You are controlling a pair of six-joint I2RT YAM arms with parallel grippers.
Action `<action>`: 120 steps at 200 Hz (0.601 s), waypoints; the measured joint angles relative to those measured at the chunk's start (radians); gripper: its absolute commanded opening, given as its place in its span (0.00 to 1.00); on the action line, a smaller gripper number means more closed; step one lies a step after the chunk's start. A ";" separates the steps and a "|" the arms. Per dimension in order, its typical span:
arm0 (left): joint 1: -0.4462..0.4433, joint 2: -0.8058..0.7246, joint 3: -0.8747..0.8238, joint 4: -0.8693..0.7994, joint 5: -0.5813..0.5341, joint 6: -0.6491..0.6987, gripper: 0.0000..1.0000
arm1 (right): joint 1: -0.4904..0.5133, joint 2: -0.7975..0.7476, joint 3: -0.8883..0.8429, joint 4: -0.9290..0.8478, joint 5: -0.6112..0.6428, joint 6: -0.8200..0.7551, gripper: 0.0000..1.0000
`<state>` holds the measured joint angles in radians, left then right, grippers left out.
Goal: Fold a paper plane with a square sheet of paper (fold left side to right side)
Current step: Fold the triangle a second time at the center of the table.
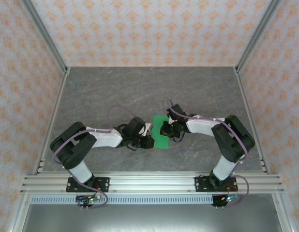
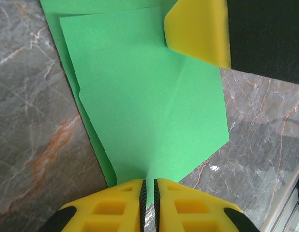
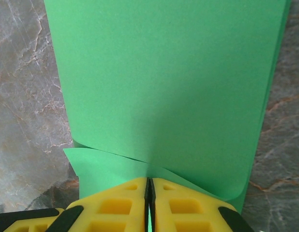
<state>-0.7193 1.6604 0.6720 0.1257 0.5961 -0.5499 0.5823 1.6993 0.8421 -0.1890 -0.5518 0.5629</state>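
In the top external view, the square sheet of paper (image 1: 158, 121) lay folded on the grey marbled table (image 1: 115, 92). It sat about midway between the left and right edges and nearer the near edge than the far one. Its long axis ran roughly from the far edge toward the near edge. The left gripper (image 1: 152, 141) met its near left side, and the right gripper (image 1: 164, 129) reached over it from the right.

In the left wrist view, the left gripper (image 2: 148, 186) had its yellow jaws pressed together on the paper's (image 2: 140, 96) narrowed end. Folded edges slanted in from both sides toward that pinch, so the shape pointed at the jaws and widened away from them. A crease ran from the pinch up and to the right. A lower layer showed as a strip along the left edge. One of the right gripper's yellow fingers (image 2: 200, 29) rested on the far right corner of the sheet. The table (image 2: 28, 121) showed on both sides.

In the right wrist view, the right gripper (image 3: 148, 181) was clamped on the paper's (image 3: 164, 72) near edge, where a lifted layer curled just before the fingertips. The plain green sheet stretched lengthwise straight away from the jaws, with the table (image 3: 23, 96) on either side.
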 measured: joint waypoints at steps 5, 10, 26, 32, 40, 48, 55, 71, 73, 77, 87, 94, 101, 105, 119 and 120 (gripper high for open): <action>0.000 -0.001 -0.002 0.003 0.000 0.000 0.14 | 0.000 0.000 0.000 -0.001 0.000 0.000 0.13; 0.000 -0.003 -0.005 0.005 -0.001 0.000 0.14 | 0.000 0.000 0.002 -0.002 0.002 0.000 0.13; 0.000 -0.010 -0.017 0.014 -0.001 0.000 0.13 | 0.000 0.002 0.004 -0.006 0.002 0.000 0.13; 0.000 -0.014 -0.023 0.017 -0.001 0.000 0.13 | 0.000 0.002 0.004 -0.006 0.002 0.000 0.13; 0.000 -0.019 -0.031 0.020 -0.001 0.000 0.12 | 0.000 0.002 0.004 -0.006 0.002 -0.001 0.13; 0.000 -0.026 -0.039 0.023 -0.001 0.000 0.12 | 0.000 0.002 0.005 -0.006 0.002 -0.001 0.13; 0.000 -0.034 -0.047 0.023 -0.001 0.000 0.12 | 0.000 0.002 0.005 -0.006 0.002 -0.001 0.13; 0.000 -0.055 -0.067 0.020 -0.002 0.000 0.11 | 0.000 0.002 0.005 -0.006 0.002 -0.003 0.13; 0.000 -0.058 -0.070 0.019 -0.002 0.000 0.11 | 0.000 0.002 0.005 -0.006 0.002 -0.004 0.13; 0.000 -0.066 -0.075 0.013 -0.003 0.000 0.11 | 0.000 0.003 0.005 -0.006 0.002 -0.004 0.13; 0.000 -0.085 -0.084 -0.004 -0.006 0.000 0.11 | 0.000 0.003 0.006 -0.007 0.002 -0.004 0.13; 0.000 -0.100 -0.086 -0.017 -0.008 0.000 0.11 | 0.000 0.003 0.007 -0.009 0.002 -0.004 0.13; 0.002 -0.111 -0.085 -0.025 -0.009 0.000 0.11 | 0.000 0.003 0.008 -0.011 0.002 -0.004 0.13; 0.003 -0.119 -0.085 -0.027 -0.009 0.000 0.11 | 0.000 0.004 0.008 -0.011 0.002 -0.004 0.13; 0.011 -0.140 -0.081 -0.035 -0.008 0.000 0.11 | 0.000 0.005 0.009 -0.013 0.002 -0.004 0.13; 0.013 -0.142 -0.079 -0.036 -0.009 0.000 0.11 | 0.000 0.005 0.009 -0.013 0.002 -0.004 0.13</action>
<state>-0.7067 1.5188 0.5930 0.0898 0.5873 -0.5499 0.5823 1.7039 0.8509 -0.2016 -0.5495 0.5591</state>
